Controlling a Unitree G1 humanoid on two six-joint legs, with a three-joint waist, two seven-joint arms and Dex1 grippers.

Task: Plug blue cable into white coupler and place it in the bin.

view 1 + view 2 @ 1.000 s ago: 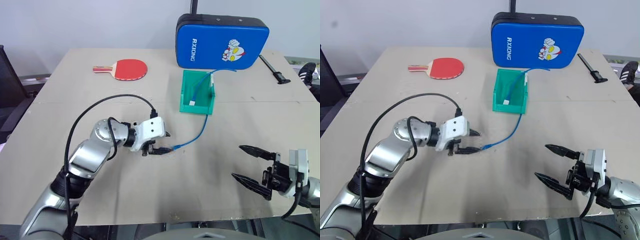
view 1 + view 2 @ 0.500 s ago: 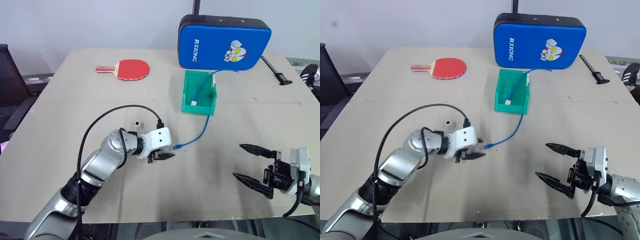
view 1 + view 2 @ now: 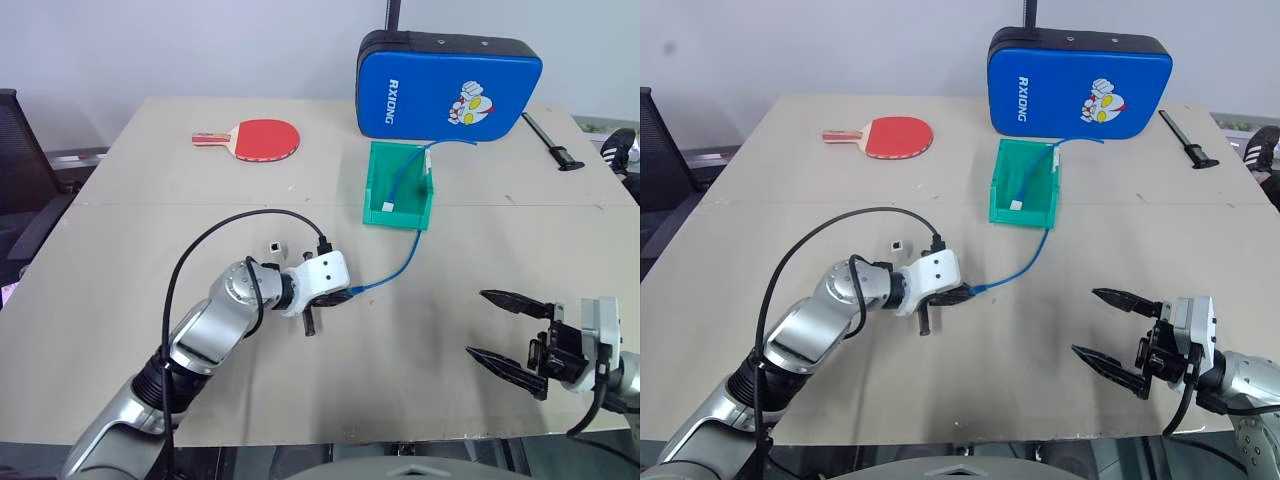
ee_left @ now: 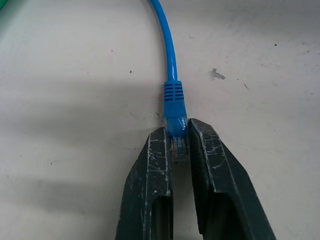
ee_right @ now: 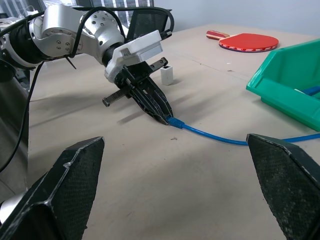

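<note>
Fingers (image 3: 505, 300) of my right gripper (image 3: 503, 330) are standing spread nearest me, my left gripper (image 4: 177, 150) is pinching the plug of the thin bright-blue cable (image 3: 405, 262) on the table, which is trailing up to the teal-green plastic bin (image 3: 372, 185) beyond.

The blue cable (image 3: 398, 268) has its plug between the jaws of the left gripper (image 4: 178, 150), on the table (image 3: 120, 260); from there it runs away from the jaws and up to the low front of the bin (image 3: 378, 178), which lies ahead of them. The white coupler (image 3: 274, 246) stands on the table just behind that gripper, apart from it. The right gripper (image 3: 510, 342) hangs well to the right, its jaws wide apart, with the cable lying on the table ahead of them. The table tennis paddle (image 3: 258, 138) and padded case (image 3: 450, 84) sit farthest back.
</note>
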